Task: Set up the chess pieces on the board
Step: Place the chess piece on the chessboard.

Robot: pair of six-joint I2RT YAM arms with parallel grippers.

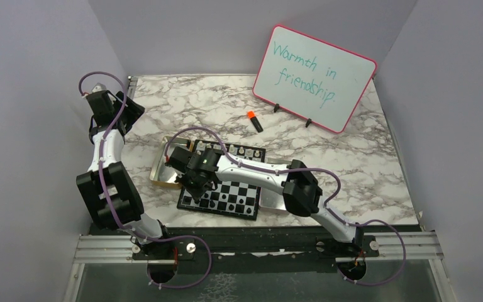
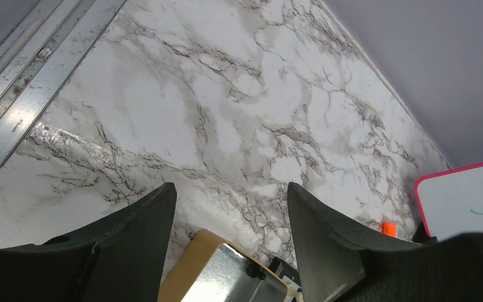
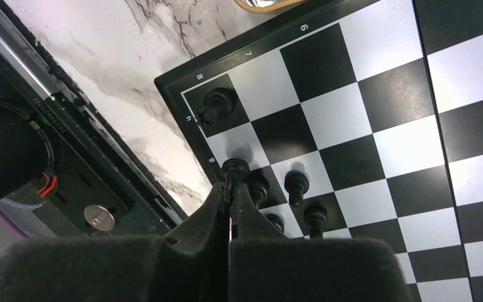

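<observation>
The board [image 3: 377, 126] lies below my right wrist, its h8 corner toward the table's near edge. My right gripper [image 3: 231, 184] is shut on a black chess piece [image 3: 235, 168], held low over the edge square beside the corner. Another black piece [image 3: 217, 104] stands on the corner square, and several black pieces [image 3: 297, 184] stand just right of my fingers. In the top view the right gripper [image 1: 195, 184] hangs over the board [image 1: 239, 200]'s left part; pale pieces [image 1: 226, 150] line its far edge. My left gripper [image 2: 231, 207] is open and empty, raised at the far left [image 1: 129, 108].
A gold-rimmed tray [image 2: 192, 251] with a silver metal inside [image 2: 226, 277] lies left of the board, one small black piece [image 2: 253, 270] in it. An orange-capped marker [image 1: 255, 121] and a pink-framed whiteboard [image 1: 314, 75] stand at the back. The metal rail [image 3: 94, 217] runs near the board's corner.
</observation>
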